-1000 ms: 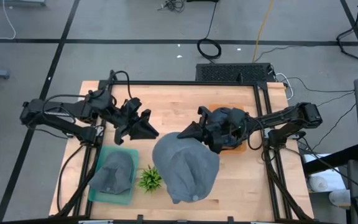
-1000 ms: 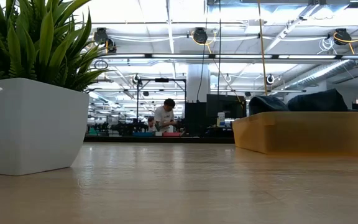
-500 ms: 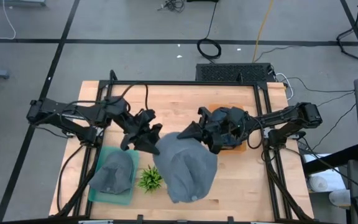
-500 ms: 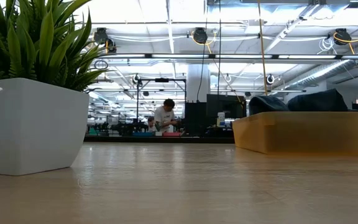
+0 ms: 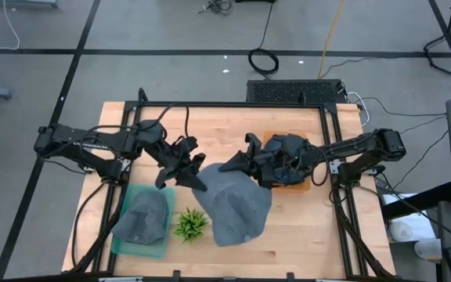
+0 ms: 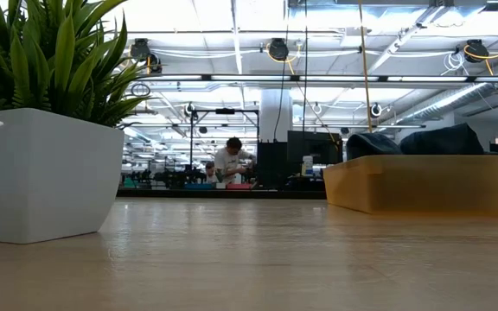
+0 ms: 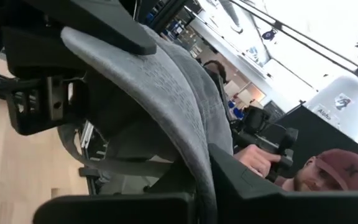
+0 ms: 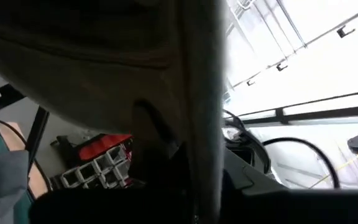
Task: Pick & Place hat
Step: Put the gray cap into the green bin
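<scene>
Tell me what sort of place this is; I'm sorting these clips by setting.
Probably a robotics lab in a large industrial hall: a framed wooden table on bare concrete, cables trailing over the floor, and a person working at far benches under ceiling lights.

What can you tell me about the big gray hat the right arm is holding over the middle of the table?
The gray hat is a soft, knit-looking cap with a brim, held up above the wooden table. The left gripper is still closing at its brim edge from one side and the right gripper is shut on the opposite edge, so it hangs from the right gripper. It sits beside the small green plant.
</scene>
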You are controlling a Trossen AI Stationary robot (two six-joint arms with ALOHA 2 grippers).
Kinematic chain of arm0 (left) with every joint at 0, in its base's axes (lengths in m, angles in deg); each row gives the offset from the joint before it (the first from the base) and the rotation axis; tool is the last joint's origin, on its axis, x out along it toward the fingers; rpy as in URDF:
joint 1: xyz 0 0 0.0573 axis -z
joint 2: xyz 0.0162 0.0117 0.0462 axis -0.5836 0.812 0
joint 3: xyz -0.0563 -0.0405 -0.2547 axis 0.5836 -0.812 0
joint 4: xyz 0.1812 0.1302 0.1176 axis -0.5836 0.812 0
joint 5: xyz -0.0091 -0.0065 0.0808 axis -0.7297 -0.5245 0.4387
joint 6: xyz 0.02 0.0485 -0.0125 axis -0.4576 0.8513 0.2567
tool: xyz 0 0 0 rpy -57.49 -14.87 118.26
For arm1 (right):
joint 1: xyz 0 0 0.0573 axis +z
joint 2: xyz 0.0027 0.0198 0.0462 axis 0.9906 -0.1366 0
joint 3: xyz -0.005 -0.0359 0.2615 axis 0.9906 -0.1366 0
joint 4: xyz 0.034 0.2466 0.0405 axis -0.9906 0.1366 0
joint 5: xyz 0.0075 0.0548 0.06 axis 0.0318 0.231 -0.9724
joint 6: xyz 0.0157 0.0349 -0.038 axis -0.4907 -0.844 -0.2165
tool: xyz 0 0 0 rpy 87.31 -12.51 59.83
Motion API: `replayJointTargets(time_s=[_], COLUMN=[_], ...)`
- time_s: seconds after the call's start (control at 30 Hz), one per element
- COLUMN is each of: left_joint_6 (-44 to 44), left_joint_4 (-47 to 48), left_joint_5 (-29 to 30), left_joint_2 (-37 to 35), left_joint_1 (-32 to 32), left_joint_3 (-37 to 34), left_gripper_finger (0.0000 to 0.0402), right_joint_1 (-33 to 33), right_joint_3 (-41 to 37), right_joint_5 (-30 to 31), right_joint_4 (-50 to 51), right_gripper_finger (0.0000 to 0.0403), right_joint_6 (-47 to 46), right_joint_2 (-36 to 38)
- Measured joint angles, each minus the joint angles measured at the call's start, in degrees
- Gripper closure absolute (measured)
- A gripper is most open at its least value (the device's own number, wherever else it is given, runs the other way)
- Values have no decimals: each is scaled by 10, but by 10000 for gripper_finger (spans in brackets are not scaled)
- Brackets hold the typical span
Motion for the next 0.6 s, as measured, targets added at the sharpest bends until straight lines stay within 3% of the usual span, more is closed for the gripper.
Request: replayJointTargets(time_s=[0.17,0.37,0.5,0.6], left_joint_6=[28,78,107,114], left_joint_4=[29,118,186,243], left_joint_5=[-26,-65,-104,-160], left_joint_2=[-18,-82,-127,-163], left_joint_1=[-31,-91,-129,-154], left_joint_3=[0,0,1,1], left_gripper_finger=[392,392,393,393], right_joint_1=[20,60,87,110], right_joint_3=[0,0,-1,-2], right_joint_5=[36,240,401,471], right_joint_4=[-3,8,54,95], right_gripper_finger=[360,295,260,248], right_joint_6=[-77,-217,-186,-111], right_joint_2=[0,4,2,0])
